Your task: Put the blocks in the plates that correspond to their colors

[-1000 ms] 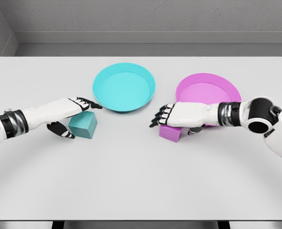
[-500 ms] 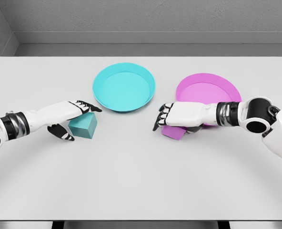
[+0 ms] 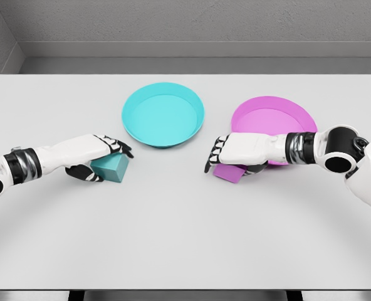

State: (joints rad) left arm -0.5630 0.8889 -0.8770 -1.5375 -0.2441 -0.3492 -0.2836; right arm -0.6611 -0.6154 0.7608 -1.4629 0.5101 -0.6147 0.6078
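Observation:
The teal block (image 3: pixel 114 169) lies on the table just below and left of the teal plate (image 3: pixel 163 116). My left hand (image 3: pixel 108 162) is curled over it, fingers across its top and thumb against its near-left side. Right beside the magenta plate's (image 3: pixel 267 119) near-left rim is the magenta block (image 3: pixel 228 173), mostly hidden under my right hand (image 3: pixel 229 165), whose fingers wrap down over it. Neither plate holds anything.
Everything rests on a wide white table (image 3: pixel 185 232), with a grey wall behind its far edge. The two plates stand side by side in the middle of the far half.
Both hands have gone from spread above their blocks to curled around them. The left fingers dropped onto the teal block; the right hand closed over the magenta block.

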